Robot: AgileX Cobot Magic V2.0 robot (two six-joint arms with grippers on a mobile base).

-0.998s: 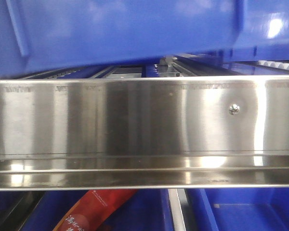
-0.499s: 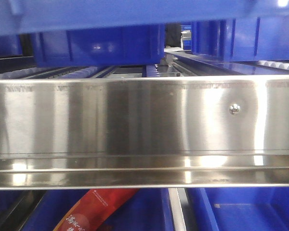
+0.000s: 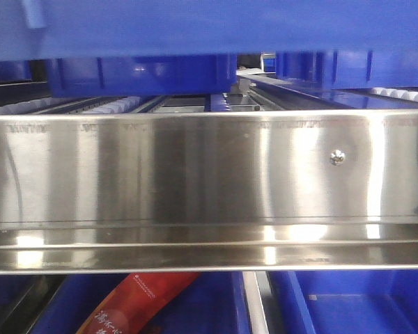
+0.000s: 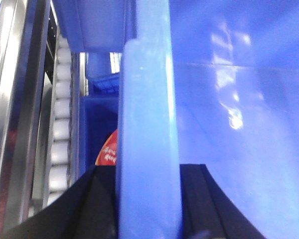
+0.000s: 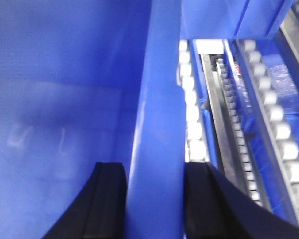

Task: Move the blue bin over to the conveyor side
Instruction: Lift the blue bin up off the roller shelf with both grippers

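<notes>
The blue bin point(image 3: 195, 28) fills the top of the front view, its underside held above the steel rail. My left gripper point(image 4: 147, 172) is shut on the blue bin's rim point(image 4: 147, 124), one black finger on each side of it. My right gripper point(image 5: 152, 172) is shut on the opposite rim point(image 5: 157, 124) in the same way. The bin's glossy inside wall point(image 5: 55, 99) shows in both wrist views. The conveyor belt is out of view.
A shiny stainless-steel rail point(image 3: 195, 181) with a screw point(image 3: 337, 158) crosses the front view. Behind it stand other blue bins point(image 3: 139, 73) on white roller tracks point(image 5: 284, 129). Below lies a blue bin with a red snack packet point(image 3: 136, 303), also in the left wrist view point(image 4: 108, 149).
The blue bin has risen: it covered the top third of the front view earlier, and now only its underside shows, uncovering the bins behind. Both grippers stay shut on it.
</notes>
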